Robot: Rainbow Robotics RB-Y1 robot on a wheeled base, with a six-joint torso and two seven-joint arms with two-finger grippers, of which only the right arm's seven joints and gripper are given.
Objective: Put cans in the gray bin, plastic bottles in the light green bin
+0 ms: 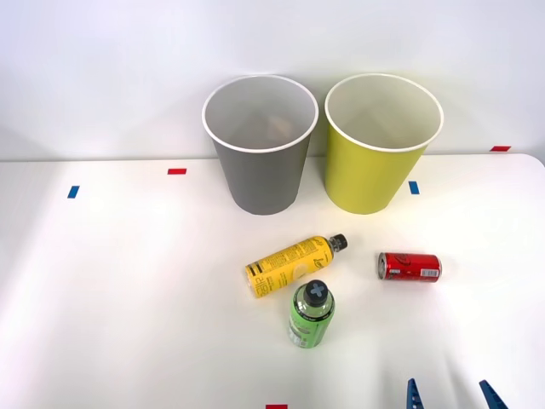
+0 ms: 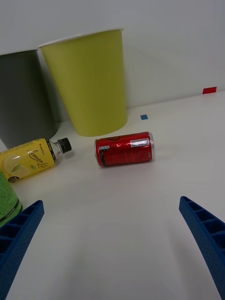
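Observation:
A red can (image 1: 410, 266) (image 2: 124, 149) lies on its side on the white table, right of the bottles. The yellow bottle (image 1: 292, 264) (image 2: 33, 159) lies flat with its black cap toward the light green bin (image 1: 381, 145) (image 2: 91, 79). The green bottle (image 1: 311, 313) (image 2: 8, 199) stands upright just in front of it. The gray bin (image 1: 260, 146) (image 2: 21, 98) stands left of the light green one, both upright at the back. My right gripper (image 1: 451, 397) (image 2: 112, 248) is open at the table's front right, short of the red can, with nothing between its fingers.
Small red and blue tape marks (image 1: 176, 171) dot the table (image 1: 128, 298). A white wall rises just behind the bins. Bare tabletop stretches across the left half and between my gripper and the red can.

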